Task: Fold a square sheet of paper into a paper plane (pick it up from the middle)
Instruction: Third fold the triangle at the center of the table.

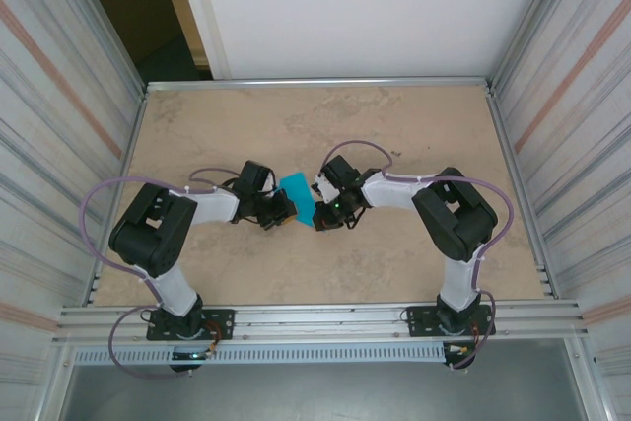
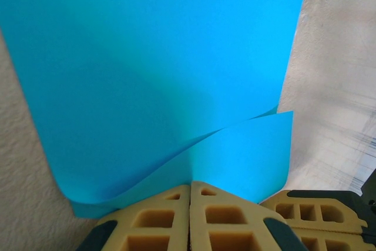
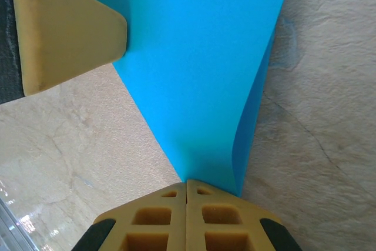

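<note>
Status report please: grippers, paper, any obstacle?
Both shut: left gripper, right gripper, each pinching the paper sheet. Sheet folded over, held between them. No obstacle seen.

The square sheet of paper [image 1: 298, 196], plain bright turquoise, is doubled over into two loose layers whose edges bow apart; it seems to rest on the table mid-workspace, not quite flat.

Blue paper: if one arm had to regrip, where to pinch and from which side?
Probably the doubled edge, edge-on from that arm's own side. The paper is held between the shut left gripper and right gripper, bent into two loose layers; a pinch across both layers near the fold should keep them together.
</note>
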`<state>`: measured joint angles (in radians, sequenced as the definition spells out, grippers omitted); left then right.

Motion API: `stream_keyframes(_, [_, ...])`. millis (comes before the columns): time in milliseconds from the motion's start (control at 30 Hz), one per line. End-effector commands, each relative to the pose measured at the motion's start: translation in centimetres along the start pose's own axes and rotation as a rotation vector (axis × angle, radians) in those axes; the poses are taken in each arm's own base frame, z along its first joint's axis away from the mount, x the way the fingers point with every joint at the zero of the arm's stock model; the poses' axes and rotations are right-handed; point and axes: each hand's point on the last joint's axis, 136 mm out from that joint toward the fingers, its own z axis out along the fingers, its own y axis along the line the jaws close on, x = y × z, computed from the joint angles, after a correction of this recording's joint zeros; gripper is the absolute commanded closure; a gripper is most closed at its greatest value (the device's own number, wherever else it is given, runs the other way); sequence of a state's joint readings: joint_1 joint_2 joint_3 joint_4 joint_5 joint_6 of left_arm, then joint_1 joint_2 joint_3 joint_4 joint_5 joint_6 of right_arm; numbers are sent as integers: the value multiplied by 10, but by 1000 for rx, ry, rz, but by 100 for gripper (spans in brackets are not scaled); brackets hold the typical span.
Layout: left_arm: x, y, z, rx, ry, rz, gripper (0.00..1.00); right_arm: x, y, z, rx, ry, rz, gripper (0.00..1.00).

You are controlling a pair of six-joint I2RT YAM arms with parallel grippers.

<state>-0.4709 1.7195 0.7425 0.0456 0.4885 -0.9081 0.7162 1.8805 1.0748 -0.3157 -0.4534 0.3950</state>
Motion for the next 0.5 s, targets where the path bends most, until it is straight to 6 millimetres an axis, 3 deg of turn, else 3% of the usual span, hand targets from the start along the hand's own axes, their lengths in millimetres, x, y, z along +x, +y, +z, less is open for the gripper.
stream_keyframes(0, [25, 83, 6, -293, 56, -103, 91, 14, -10, 4, 2, 48, 23, 93])
stream_keyframes(133, [25, 83, 6, -292, 56, -104, 91, 12, -5, 1, -17, 43, 17, 92])
stream_keyframes(267, [24, 83, 6, -293, 55, -105, 91, -2, 13, -7, -70, 2, -4, 91])
stream_keyframes(467, [24, 82, 6, -289, 54, -104, 91, -14, 18, 2, -75, -4, 2, 91])
